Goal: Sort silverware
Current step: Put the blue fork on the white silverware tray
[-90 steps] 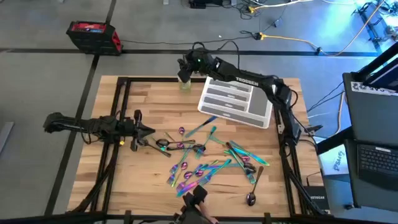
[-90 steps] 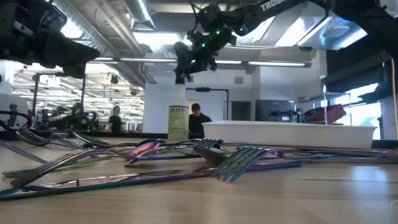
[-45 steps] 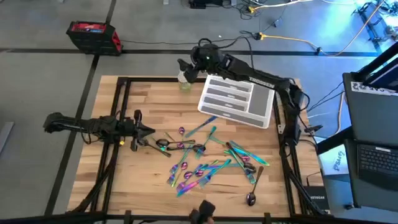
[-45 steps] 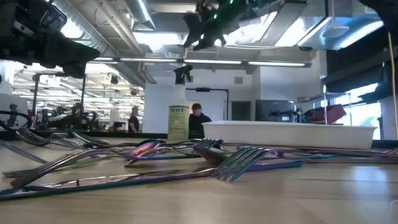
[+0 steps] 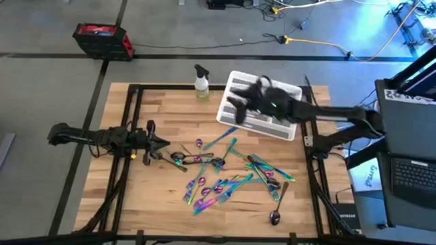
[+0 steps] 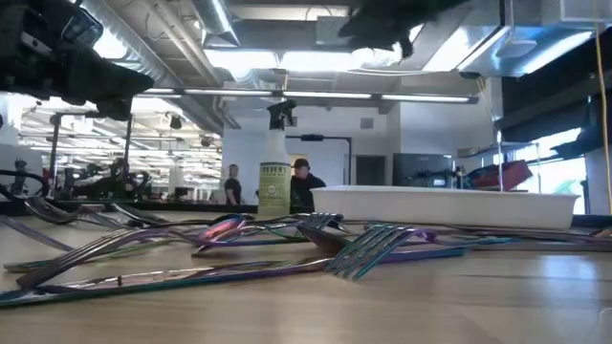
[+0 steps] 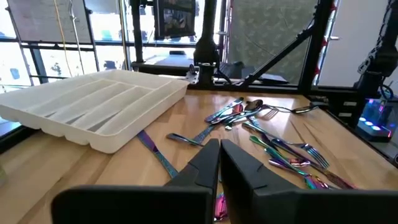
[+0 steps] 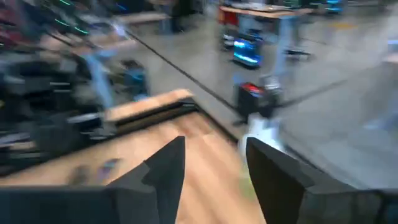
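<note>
we see the silverware scattered loose across the middle and front of the tabletop, a tangle of iridescent forks, spoons and knives, with one darker spoon lying apart near the front right corner. none of it is in the white compartmented tray, which sits at the back right of the tabletop. a knife lies just off the tray's front edge. the spray bottle stands upright near the back edge, just left of the tray. our right gripper hangs above the tray, its image smeared; in the right wrist view its two fingers stand apart with nothing between them. our left gripper lies low over the left part of the tabletop, pointing toward the pile; in the left wrist view its fingers are closed together, gripping nothing. in the low view, fork tines sit nearest the camera, and people stand in the room behind.
</note>
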